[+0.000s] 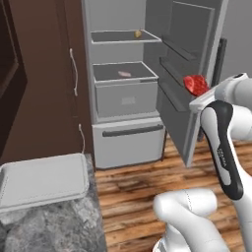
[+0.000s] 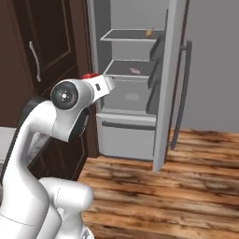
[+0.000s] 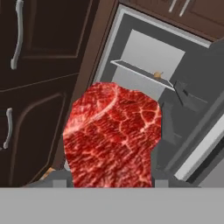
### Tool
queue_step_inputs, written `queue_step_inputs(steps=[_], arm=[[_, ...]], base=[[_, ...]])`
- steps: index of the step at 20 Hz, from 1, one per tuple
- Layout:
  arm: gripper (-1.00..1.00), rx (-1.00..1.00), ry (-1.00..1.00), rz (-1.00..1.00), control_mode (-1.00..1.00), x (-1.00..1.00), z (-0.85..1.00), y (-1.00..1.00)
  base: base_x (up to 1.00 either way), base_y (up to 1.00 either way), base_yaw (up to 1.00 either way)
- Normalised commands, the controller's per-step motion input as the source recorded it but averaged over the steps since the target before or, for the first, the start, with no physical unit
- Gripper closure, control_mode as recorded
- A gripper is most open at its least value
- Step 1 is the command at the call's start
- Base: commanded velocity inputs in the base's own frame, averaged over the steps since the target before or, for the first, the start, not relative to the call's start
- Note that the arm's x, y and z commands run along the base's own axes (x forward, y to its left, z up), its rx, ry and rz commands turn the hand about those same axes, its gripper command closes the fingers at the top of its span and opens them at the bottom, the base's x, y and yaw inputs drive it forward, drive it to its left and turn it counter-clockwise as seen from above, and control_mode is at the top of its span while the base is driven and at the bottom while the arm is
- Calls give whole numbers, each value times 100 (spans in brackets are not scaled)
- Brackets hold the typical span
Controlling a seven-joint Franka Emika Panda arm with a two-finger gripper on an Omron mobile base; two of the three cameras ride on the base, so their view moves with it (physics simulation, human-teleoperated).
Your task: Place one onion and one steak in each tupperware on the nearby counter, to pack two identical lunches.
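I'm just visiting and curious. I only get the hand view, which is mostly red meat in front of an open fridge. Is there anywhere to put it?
Observer: Yes. The left base view shows a pale, flat tupperware on the marbled counter, left of the fridge.
Operator: Is there more meat in the fridge?
Observer: A small pink piece lies on the lower fridge shelf. The steak hides it from you.

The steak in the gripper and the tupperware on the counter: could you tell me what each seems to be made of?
The steak looks like raw red meat, glossy, with white fat marbling. The tupperware appears to be matte, pale grey plastic with rounded corners, though the render leaves this open. It sits on the counter, seemingly polished grey-white marbled stone.
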Motion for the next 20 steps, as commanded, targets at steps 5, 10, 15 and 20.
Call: queue_step_inputs(steps=[5,10,15,20], arm=[[100,0,0,0,100,0,0,0],[100,0,0,0,100,0,0,0],[100,0,0,0,100,0,0,0],[100,0,0,0,100,0,0,0]], base=[[-59,-44,14],[-39,-63,18],[-48,-32,22],[-73,0,28]])
